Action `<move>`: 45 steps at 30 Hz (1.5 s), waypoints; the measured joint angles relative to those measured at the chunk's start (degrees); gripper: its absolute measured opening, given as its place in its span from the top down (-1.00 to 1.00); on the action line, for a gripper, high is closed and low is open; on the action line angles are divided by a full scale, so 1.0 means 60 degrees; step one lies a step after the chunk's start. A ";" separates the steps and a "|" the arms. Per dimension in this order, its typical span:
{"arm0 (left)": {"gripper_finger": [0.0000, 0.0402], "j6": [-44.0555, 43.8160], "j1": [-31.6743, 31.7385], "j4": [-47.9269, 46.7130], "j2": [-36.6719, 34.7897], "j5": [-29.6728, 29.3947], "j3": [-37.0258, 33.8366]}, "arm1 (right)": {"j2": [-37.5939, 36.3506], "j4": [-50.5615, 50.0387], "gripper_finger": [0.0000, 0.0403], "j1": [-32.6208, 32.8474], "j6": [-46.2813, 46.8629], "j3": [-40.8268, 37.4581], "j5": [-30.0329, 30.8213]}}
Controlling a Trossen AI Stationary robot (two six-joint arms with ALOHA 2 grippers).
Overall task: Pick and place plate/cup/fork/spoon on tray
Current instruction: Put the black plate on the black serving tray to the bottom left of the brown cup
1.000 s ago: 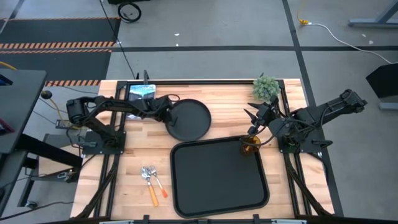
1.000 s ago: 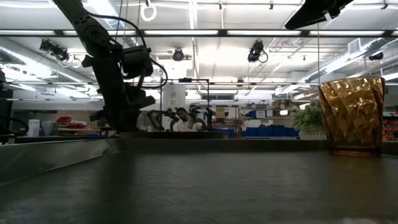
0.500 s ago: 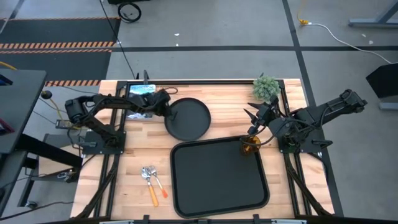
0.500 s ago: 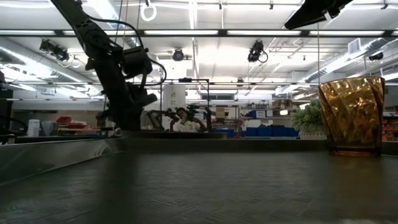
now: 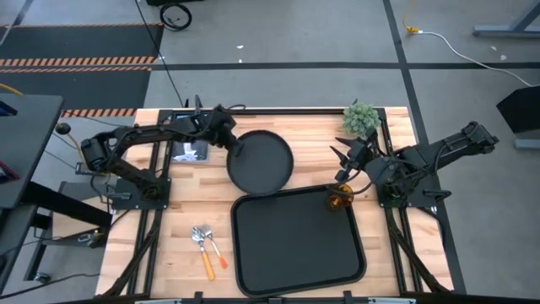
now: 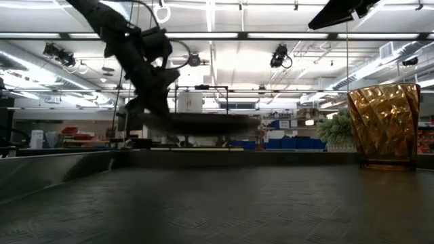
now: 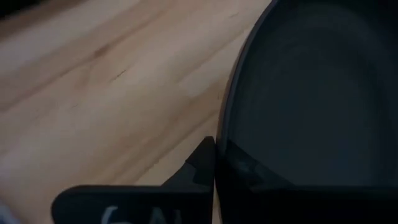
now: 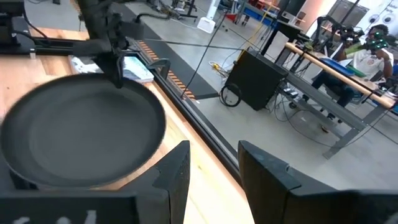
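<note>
The round black plate (image 5: 260, 160) is at the table's middle, far of the black tray (image 5: 297, 253), held by my left gripper (image 5: 229, 140) at its left rim. In the low view the plate (image 6: 196, 123) hangs above the table. The amber cup (image 5: 340, 199) stands upright in the tray's far right corner. My right gripper (image 5: 343, 171) is open just far of the cup and touches nothing. The spoon (image 5: 202, 252) and the fork (image 5: 216, 251) lie side by side on the wood left of the tray. My left gripper pinches the plate's left rim (image 7: 227, 140) between its two fingers, one finger (image 7: 200, 163) outside the rim and one inside it. The fingers come from the table's left, slanting down. The plate is lifted clear of the table and sits about level.
A small green plant (image 5: 360, 119) stands at the far right of the table. A flat blue-and-white thing (image 5: 191, 150) lies at the far left under my left arm. Bare wood shows around the cutlery.
My left gripper has risen and gone a little toward the table's far edge and right, still shut on the plate's rim. The plate has been lifted clear of the table and has shifted slightly toward the right.
</note>
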 joint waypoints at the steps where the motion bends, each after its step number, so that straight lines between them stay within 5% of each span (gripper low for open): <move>1: 0.93 0.0061 -0.0139 -0.0135 0.0000 0.0077 0.0209 | 0.0000 0.0000 0.29 -0.0026 -0.0017 0.0000 -0.0003; 8: 0.93 -0.0063 -0.1654 -0.0522 0.0000 0.0170 0.0817 | 0.0000 -0.0007 0.29 -0.0178 -0.0026 0.0000 -0.0288; 13: 0.93 -0.0841 -0.3041 -0.0485 0.0282 -0.0660 0.0817 | 0.0000 -0.0011 0.29 -0.0287 -0.0026 0.0000 -0.0632; 19: 0.93 -0.1937 -0.4378 0.0540 0.1277 -0.1049 0.0868 | 0.0004 -0.0011 0.29 -0.0432 0.0038 0.0000 -0.1174; 24: 0.93 -0.2136 -0.5138 0.0397 0.2583 -0.1039 0.2001 | 0.0000 0.0000 0.29 -0.0433 0.0000 0.0000 -0.1264; 35: 0.93 -0.0943 -0.5907 -0.1178 0.5362 -0.1029 0.5777 | 0.0004 -0.0015 0.29 -0.0433 -0.0026 0.0000 -0.1268; 45: 0.91 -0.1107 -0.5888 -0.1088 0.6130 -0.0728 0.6593 | 0.0004 -0.0014 0.29 -0.0433 -0.0026 0.0000 -0.1268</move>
